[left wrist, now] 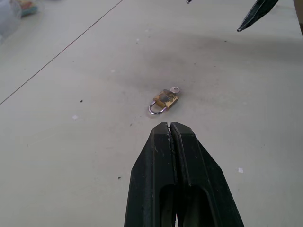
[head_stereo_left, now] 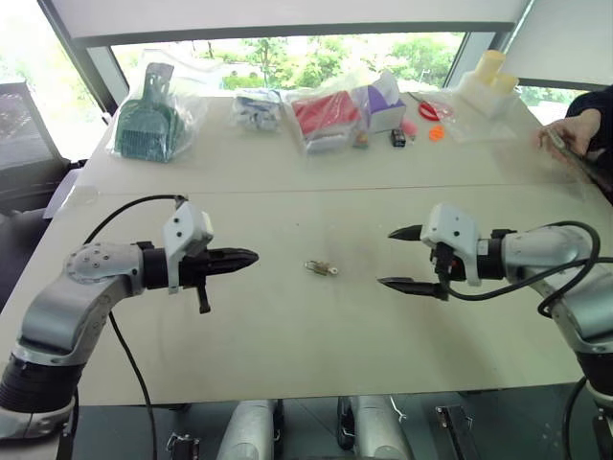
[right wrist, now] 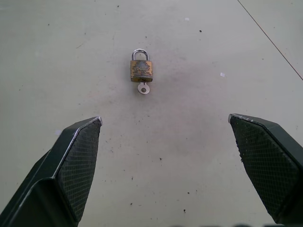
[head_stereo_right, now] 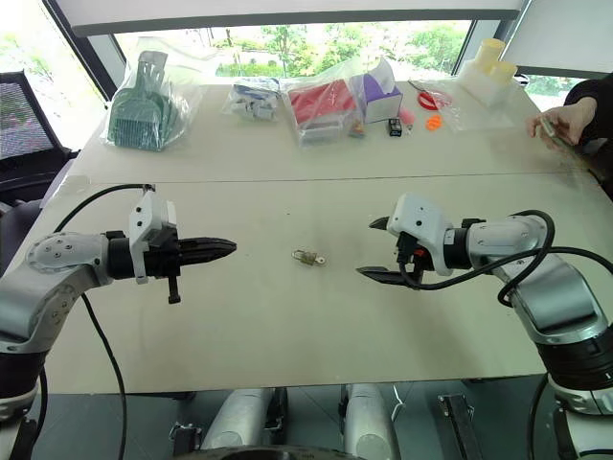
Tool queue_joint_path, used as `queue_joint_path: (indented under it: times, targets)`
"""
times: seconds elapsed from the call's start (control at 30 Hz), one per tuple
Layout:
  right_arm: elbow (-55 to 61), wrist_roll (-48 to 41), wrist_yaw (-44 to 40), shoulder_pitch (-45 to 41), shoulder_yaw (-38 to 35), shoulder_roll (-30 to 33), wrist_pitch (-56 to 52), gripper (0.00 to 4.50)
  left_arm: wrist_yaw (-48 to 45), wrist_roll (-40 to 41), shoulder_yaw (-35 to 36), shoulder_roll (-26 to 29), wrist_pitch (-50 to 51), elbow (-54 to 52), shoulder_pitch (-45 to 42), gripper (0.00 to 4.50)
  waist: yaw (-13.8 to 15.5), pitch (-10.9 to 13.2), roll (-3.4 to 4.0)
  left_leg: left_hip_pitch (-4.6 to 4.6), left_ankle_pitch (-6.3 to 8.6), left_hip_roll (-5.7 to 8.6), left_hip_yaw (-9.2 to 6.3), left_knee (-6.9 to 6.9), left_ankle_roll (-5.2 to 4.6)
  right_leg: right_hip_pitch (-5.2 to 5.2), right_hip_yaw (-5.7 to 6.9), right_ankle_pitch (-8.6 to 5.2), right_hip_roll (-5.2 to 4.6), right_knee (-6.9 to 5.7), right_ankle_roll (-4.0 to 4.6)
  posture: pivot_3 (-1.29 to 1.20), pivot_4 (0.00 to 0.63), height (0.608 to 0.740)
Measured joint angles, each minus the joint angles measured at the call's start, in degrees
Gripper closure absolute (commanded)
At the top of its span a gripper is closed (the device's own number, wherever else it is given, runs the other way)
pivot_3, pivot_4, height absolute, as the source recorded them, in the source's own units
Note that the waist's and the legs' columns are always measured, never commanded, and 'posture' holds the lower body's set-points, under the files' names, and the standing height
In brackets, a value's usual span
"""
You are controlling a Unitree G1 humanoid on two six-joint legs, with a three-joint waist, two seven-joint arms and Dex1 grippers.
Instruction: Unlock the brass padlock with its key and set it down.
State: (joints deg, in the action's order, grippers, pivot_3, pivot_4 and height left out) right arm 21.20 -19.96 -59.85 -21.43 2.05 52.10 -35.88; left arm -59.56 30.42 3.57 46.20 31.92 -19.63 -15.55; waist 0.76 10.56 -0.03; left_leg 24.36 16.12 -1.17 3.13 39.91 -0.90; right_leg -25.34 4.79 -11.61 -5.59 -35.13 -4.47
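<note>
The brass padlock [head_stereo_left: 319, 267] lies flat on the white table [head_stereo_left: 287, 335] midway between my two arms, its silvery shackle closed in the right wrist view. The key [right wrist: 143, 88] sticks out of the lock's bottom end, pointing toward my right gripper. My left gripper [head_stereo_left: 251, 257] hovers to the lock's left, shut with nothing in it. To the lock's right my right gripper [head_stereo_left: 397, 257] stands wide open and empty, and the padlock [right wrist: 141, 70] sits ahead between its fingers [right wrist: 78, 156]. The padlock [left wrist: 164, 100] also lies just beyond the left gripper's tip.
Along the table's far side lie a green dustpan in a bag [head_stereo_left: 150, 120], several bagged items [head_stereo_left: 326, 115], red scissors [head_stereo_left: 428, 108] and a white box [head_stereo_left: 487, 86]. A person's hand [head_stereo_left: 573, 129] rests at the far right edge.
</note>
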Motion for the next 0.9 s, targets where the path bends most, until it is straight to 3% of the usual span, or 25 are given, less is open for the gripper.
queue_joint_path:
  times: [0.57,0.9]
  targets:
    - [0.2,0.5,0.6,-3.5,4.1,-2.0,0.2,0.05,-4.0,-1.0,-0.4,2.2,-1.3,4.6,-0.7,4.50,0.0,0.0,0.00,0.00,0.00,0.00,0.04,0.00,0.00,0.00,0.00,0.00,0.00,0.00,-0.01,0.00,0.150,0.740]
    - [3.7,0.0,4.3,-1.1,3.2,-2.2,-1.2,0.05,-7.2,-4.9,-6.2,1.1,-4.5,10.7,-7.6,4.50,0.1,0.0,0.00,-0.01,0.00,0.05,0.03,0.03,0.00,0.02,0.00,0.02,0.01,-0.05,-0.02,0.00,0.150,0.740]
